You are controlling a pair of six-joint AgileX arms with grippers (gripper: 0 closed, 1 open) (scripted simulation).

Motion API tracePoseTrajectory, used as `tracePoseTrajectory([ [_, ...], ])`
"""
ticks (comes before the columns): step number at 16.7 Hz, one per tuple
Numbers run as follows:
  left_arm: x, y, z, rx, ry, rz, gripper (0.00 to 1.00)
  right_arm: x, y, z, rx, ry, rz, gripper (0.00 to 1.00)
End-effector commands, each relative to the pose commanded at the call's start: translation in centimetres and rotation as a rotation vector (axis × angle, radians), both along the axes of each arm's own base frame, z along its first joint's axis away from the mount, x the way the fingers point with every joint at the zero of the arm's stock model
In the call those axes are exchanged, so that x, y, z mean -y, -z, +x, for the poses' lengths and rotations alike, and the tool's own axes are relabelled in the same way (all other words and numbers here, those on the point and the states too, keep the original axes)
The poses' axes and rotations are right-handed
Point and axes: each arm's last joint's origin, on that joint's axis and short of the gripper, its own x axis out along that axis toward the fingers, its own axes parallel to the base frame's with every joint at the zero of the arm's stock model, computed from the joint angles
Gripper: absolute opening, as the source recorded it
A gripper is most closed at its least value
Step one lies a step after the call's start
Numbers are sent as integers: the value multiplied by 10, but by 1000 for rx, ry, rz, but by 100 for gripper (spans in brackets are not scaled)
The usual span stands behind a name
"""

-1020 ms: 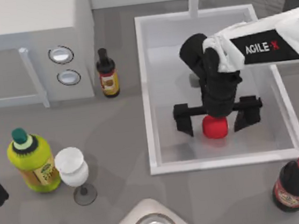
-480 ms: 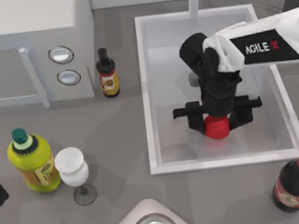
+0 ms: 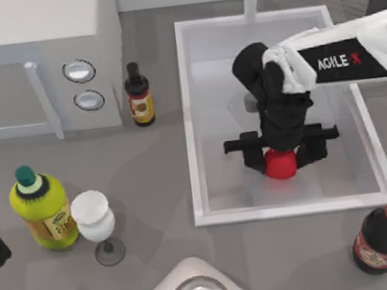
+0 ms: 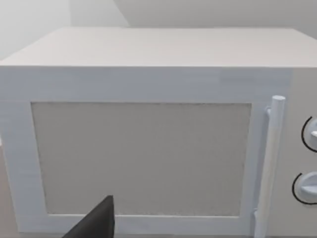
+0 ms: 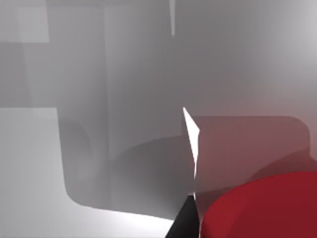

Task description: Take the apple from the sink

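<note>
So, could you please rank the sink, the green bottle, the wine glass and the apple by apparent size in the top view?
1. sink
2. green bottle
3. wine glass
4. apple, though the right pincer partly covers it, so this last ranking is unsure.

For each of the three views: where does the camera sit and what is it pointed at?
Top: above the table, looking down at the sink; right claw shut on the apple, left arm parked at the left edge.
Left wrist: faces the microwave.
Right wrist: inside the sink, close on the apple.
Top and right wrist share the apple.
</note>
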Motion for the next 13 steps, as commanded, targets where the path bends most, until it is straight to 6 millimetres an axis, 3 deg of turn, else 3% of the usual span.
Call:
tracePoseTrajectory([
  [1, 0, 0, 0, 0, 0, 0, 100, 0, 0, 0, 0, 0, 0, 0],
  [2, 0, 0, 0, 0, 0, 0, 100, 0, -29, 5, 50, -8, 0, 0],
  [5, 0, 0, 0, 0, 0, 0, 100, -3, -35, 9, 47, -8, -2, 0],
  [8, 0, 0, 0, 0, 0, 0, 100, -10, -63, 20, 43, -8, -4, 0],
  [13, 0, 0, 0, 0, 0, 0, 100, -16, -161, 32, 27, -9, -12, 0],
])
